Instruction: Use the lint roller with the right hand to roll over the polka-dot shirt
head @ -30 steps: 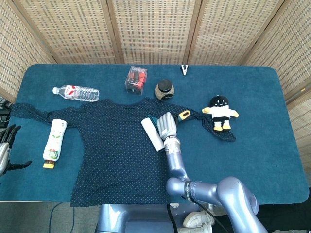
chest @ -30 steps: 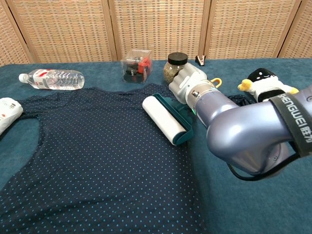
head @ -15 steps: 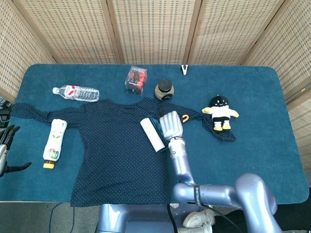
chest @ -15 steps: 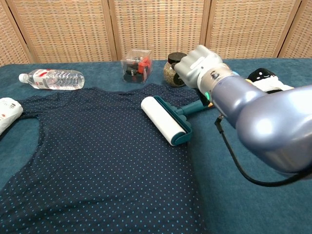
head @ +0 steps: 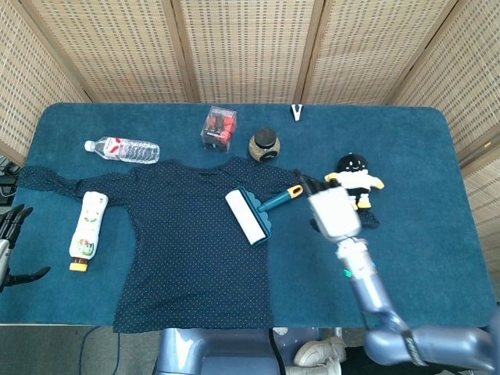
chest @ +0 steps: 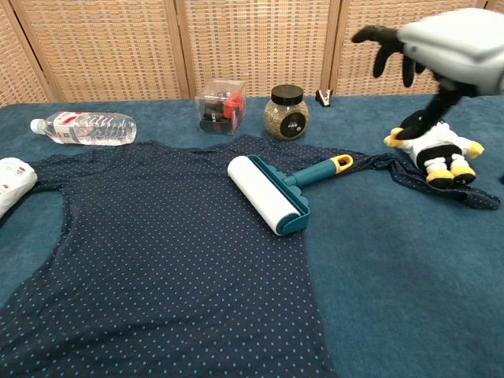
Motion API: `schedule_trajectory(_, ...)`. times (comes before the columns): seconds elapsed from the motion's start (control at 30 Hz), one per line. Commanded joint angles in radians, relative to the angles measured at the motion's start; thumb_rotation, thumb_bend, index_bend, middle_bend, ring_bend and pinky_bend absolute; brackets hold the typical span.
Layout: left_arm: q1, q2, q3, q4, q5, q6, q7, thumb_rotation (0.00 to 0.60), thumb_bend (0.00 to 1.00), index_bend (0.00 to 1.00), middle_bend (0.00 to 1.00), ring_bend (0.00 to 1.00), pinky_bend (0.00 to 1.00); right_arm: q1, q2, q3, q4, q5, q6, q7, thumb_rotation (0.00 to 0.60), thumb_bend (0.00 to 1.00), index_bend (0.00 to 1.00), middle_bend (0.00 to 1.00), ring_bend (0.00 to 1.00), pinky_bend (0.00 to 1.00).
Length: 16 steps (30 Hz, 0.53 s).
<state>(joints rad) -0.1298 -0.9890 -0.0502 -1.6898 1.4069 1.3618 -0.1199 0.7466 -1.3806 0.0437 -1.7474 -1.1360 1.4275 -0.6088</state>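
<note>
**Lint roller lies free on the shirt, right hand raised beside it**

The lint roller (head: 256, 209) is seen lying on the polka-dot shirt (head: 187, 250), near the collar, with its white roll on the fabric and its teal handle pointing toward the plush toy (head: 355, 181). It is not touched by any hand. The right hand (head: 333, 214) is held above the worktop (head: 437, 234), to the right of the roller's handle and apart from it; its dark fingers (chest: 376, 36) are spread and nothing is grasped. The left hand (head: 9, 234) is seen at the left edge, released, with fingers apart. A water bottle (head: 123, 148), a white bottle (head: 87, 224), a clear box (head: 218, 127) and a jar (head: 264, 144) are placed around the shirt.
</note>
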Motion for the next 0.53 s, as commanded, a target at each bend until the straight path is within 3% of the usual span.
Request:
schedule_trajectory(0.03, 0.013, -0.022, 0.005, 0.011, 0.024, 0.039, 0.038, 0.600, 0.00, 0.00, 0.00, 0.00, 0.00, -0.170, 0.137, -0.120, -0.081, -0.149, 0.074, 0.192, 0.600, 0.00, 0.00, 0.00, 0.00, 0.00)
schedule_trajectory(0.23, 0.034, -0.052, 0.003, 0.019, 0.046, 0.099, 0.071, 0.600, 0.00, 0.00, 0.00, 0.00, 0.00, -0.285, 0.135, -0.155, 0.016, -0.203, 0.131, 0.328, 0.600, 0.00, 0.00, 0.00, 0.00, 0.00)
schedule_trajectory(0.53, 0.062, -0.076, 0.001, 0.026, 0.082, 0.175, 0.100, 0.600, 0.00, 0.00, 0.00, 0.00, 0.00, -0.393, 0.069, -0.142, 0.193, -0.223, 0.155, 0.419, 0.600, 0.00, 0.00, 0.00, 0.00, 0.00)
